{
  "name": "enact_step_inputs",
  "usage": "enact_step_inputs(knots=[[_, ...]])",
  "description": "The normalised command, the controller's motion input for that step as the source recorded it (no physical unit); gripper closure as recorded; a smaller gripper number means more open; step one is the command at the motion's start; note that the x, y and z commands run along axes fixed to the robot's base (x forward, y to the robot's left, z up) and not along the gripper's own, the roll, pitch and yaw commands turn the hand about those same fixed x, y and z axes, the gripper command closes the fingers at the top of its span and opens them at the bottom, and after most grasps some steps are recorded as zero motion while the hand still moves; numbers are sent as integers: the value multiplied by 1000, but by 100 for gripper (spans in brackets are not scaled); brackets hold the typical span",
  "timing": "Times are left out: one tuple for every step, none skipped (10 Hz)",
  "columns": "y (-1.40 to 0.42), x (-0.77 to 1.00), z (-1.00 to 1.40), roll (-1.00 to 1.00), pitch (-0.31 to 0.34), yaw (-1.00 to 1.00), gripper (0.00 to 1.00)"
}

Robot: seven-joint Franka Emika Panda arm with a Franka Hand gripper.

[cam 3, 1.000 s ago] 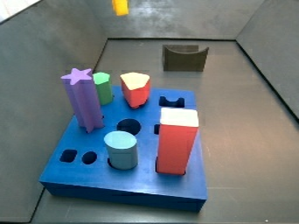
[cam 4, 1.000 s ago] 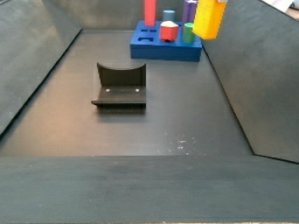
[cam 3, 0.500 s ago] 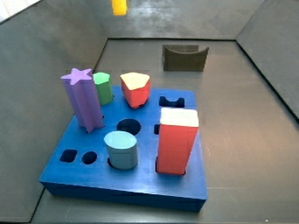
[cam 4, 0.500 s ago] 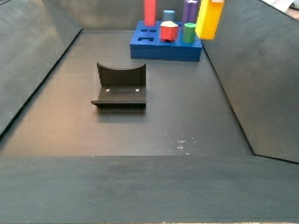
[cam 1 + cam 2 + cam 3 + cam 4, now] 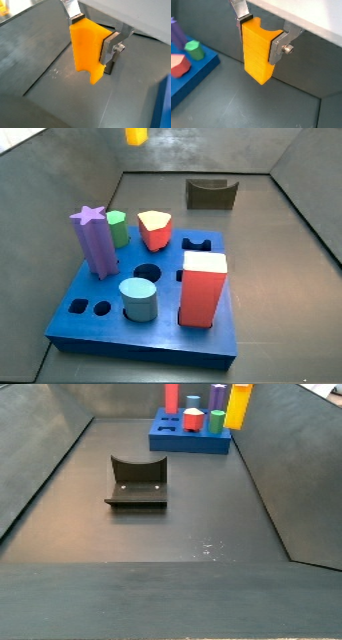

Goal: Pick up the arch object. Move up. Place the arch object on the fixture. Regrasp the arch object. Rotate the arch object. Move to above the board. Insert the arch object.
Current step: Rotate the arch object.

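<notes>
Gripper (image 5: 260,41) aloft, jaws pinching the arch object (image 5: 258,55) upright by its flanks, likely so it clears the board (image 5: 140,318) pegs before insertion.

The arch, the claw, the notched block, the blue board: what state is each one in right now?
Arch: held upright in the air, clear of the floor.
Gripper: shut on the arch, a finger on each side.
Fixture: empty, nothing in its notch.
Board: on the floor, several holes still open.
Star post: standing upright in the board.
Red block: standing upright in the board.
</notes>
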Motion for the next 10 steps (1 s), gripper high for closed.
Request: enact_step_inputs(knots=[[13,-1,11,-76,72,-1000,100],[13,0,11,-85,81,-1000,100],[14,1,12,-98,93,-1000,100],[14,2,13,-116,109,-1000,100],[0,0,0,-43,40,-1000,100],[0,2,1,-46,43,-1000,100],[2,2,2,-50,46,-1000,100],[4,2,2,-54,50,-1000,100],[7,2,3,-60,56,-1000,100],[8,3,3,-66,61,-1000,100]])
